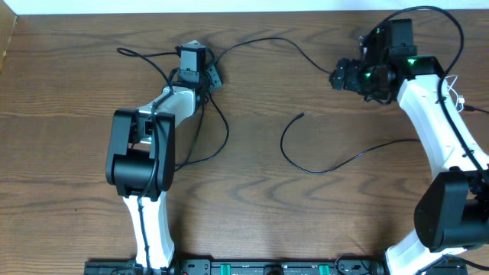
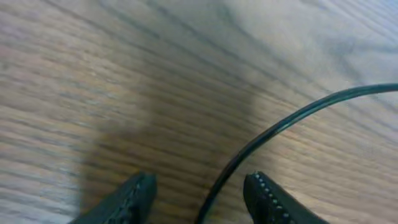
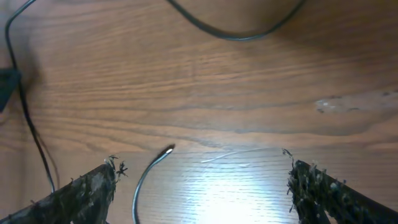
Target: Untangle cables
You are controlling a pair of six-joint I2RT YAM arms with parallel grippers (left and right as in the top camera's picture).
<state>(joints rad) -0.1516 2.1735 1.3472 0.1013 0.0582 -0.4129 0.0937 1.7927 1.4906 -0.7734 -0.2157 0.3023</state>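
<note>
A thin black cable point(image 1: 263, 40) runs along the far side of the table from the left, past my left gripper point(image 1: 206, 75), toward my right gripper point(image 1: 342, 76). Another black stretch point(image 1: 294, 159) loops at mid-table, and its free end point(image 1: 302, 115) lies loose. In the left wrist view the cable point(image 2: 280, 124) passes between the parted fingers of the left gripper point(image 2: 200, 186), which do not pinch it. My right gripper point(image 3: 202, 173) stands wide open over the wood, with a cable tip point(image 3: 168, 149) lying between its fingers. A thin white cord point(image 1: 461, 98) peeks out beside the right arm.
The bases of both arms stand at the table's near edge, with a rail of electronics point(image 1: 260, 267) between them. The table's left edge point(image 1: 8, 46) and far edge are near. The right arm's own thicker black wire point(image 1: 451, 19) arcs above its wrist.
</note>
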